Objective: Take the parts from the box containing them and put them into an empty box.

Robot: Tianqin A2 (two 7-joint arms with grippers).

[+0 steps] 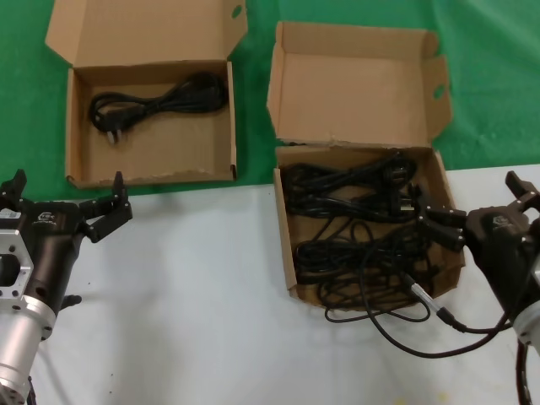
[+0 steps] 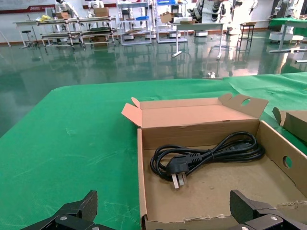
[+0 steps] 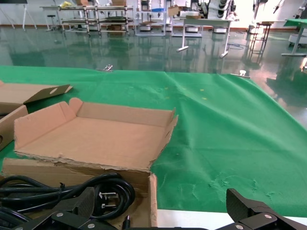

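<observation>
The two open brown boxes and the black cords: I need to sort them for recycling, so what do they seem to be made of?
The two open brown boxes look like matte cardboard: torn edges, folded flaps. The black cords appear to be rubbery plastic with a slight sheen; plug pins look metallic.

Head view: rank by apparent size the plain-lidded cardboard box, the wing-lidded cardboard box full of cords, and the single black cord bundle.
1-2. Plain-lidded brown cardboard box and wing-lidded brown cardboard box holding the tangled cords: too alike to rank, and the second lies nearer the camera.
3. Single looped black power cord: clearly smallest, inside the plain-lidded box.
</observation>
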